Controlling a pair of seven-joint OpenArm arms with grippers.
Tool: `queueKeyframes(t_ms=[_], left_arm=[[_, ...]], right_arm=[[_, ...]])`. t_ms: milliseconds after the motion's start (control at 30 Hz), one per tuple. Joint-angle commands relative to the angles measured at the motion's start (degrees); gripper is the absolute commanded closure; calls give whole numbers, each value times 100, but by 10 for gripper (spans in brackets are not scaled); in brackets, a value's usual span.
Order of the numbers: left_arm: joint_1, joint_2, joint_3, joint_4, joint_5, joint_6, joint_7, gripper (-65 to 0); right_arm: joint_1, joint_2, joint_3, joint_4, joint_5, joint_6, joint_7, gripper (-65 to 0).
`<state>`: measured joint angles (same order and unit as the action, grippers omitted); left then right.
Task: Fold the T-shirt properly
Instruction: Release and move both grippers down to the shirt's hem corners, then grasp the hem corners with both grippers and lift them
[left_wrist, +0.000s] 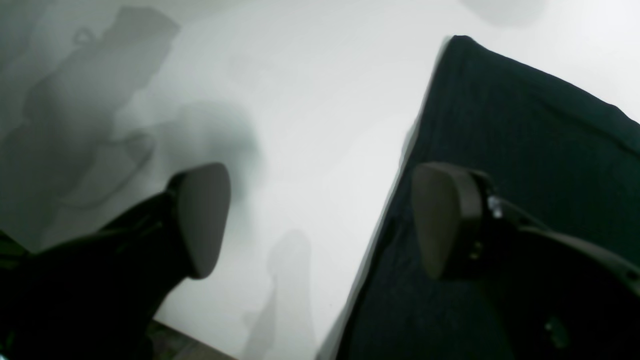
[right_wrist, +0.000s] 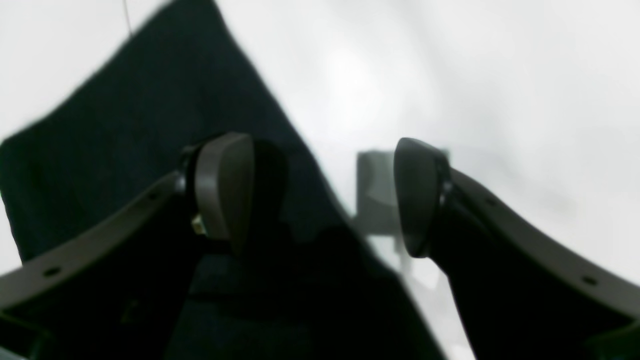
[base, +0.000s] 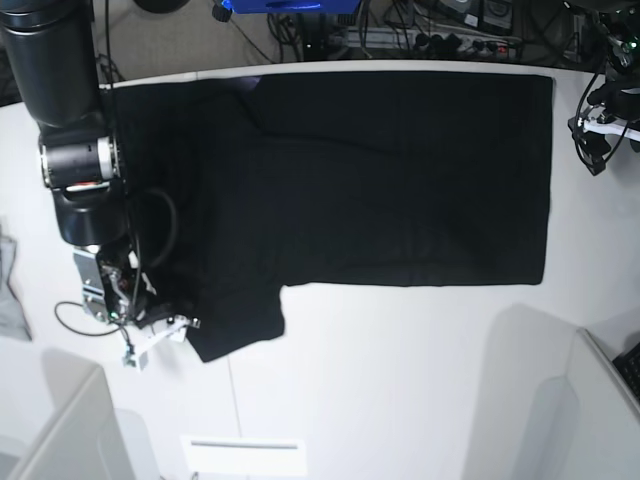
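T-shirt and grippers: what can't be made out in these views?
- T-shirt: no print shows in any view; the black cloth hides its own fold lines.
- Its left end and sleeve, base view: partly covered by the right arm.
- Right gripper: open, blurred in the right wrist view; tiny in the base view.
- Left gripper: open over the shirt's edge; in the base view it sits at the frame's right edge, too small to read.

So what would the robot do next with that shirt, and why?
Probably lower the right gripper and close on the sleeve edge of the T-shirt. Its jaws stand open and empty, straddling that edge, and the shirt lies spread out with the sleeve sticking out, not yet folded in.
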<state>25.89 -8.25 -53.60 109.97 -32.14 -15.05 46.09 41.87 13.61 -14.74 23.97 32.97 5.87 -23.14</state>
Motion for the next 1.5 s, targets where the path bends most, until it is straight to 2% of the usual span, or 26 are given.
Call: queueKeyframes(t_ms=[0,300,500,600,733,867,1033,1133,1267,1467], left_arm=[[18,-85,-51,75,-43,-3,-129,-546],[18,-85,-42,75,-43,-3,-129,-546],[-26,-94,-7,-180,-43,-3,-129,-546],[-360,-111,-7,-549,-25,-3,-129,-546],[-730,-568,398,-1076,-25,15,-121,-546],[-1222,-1069,969,-1648,-25,15,-121,-546],[-2022,-1298,1119,-2571,-25,15,-121,-546],[-2488,-1474,1549,-3046,238,15,-121,-546],[-3261,-1483,2103,-3793,792,15,-129,-546],[-4211,-1474,2209,-4848,985,15,-165,-546]], right_arm=[[231,77,11,78,48,33,111,-414],[178,-99,11,61,39,209,76,-399],[29,-152,11,61,39,209,76,-240],[11,-152,11,61,39,209,103,-170],[11,-152,28,61,39,209,94,0],[11,-143,54,61,48,209,76,0],[11,-152,37,61,48,209,76,0],[11,-152,54,61,48,209,76,0],[29,-152,54,78,48,209,76,0],[20,-152,54,78,48,209,76,0]])
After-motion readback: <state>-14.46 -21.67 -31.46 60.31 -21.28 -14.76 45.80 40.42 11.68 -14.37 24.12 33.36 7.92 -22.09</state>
